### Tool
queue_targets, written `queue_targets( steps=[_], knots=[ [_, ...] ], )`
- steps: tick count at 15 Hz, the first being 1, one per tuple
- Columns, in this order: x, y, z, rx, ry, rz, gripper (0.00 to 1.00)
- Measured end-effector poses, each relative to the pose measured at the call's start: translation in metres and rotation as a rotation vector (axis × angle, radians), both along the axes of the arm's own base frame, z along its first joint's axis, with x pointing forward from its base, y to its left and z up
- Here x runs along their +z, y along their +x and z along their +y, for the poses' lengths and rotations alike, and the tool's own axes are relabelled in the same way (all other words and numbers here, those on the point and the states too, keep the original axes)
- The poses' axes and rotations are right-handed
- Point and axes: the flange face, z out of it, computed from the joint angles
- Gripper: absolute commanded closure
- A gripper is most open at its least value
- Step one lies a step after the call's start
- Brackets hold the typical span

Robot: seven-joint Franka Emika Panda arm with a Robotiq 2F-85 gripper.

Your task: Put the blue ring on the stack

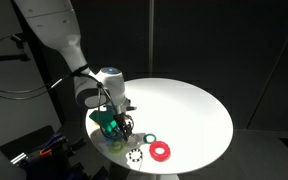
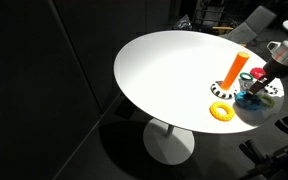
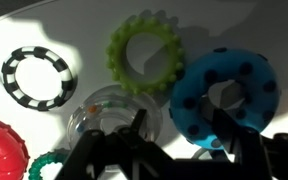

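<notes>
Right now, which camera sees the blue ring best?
The wrist view: the blue ring fills the right side, its hole and bumps plain. In an exterior view it is a small blue patch under the gripper; elsewhere the gripper hides it.

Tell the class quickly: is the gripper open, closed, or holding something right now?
Gripper: partly open; its jaws sit low over the blue ring, but no grasp shows.

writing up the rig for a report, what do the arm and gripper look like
The arm has smooth white rounded shells, with a grey-and-white cylindrical wrist section. Below it, the gripper is dark; the wrist view shows black, angular fingers. No markings are legible.
</notes>
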Motion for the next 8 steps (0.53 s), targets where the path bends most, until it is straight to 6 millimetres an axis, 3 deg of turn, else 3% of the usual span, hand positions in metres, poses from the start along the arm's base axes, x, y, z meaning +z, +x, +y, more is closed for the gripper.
queue_targets(
  steps=[4,5,7,8],
  knots=[
    [0.0020,0.0012,0.0016,0.004,0.001,-0.005,0.13],
    [0.0032,0.0018,0.0021,0.005,0.001,-0.008,0.04],
    [0.0050,0.0028,0.0031,0.006,0.003,-0.012,0.06],
    [0.0057,0.0032,0.0035,0.007,0.004,-0.014,0.02]
  ],
)
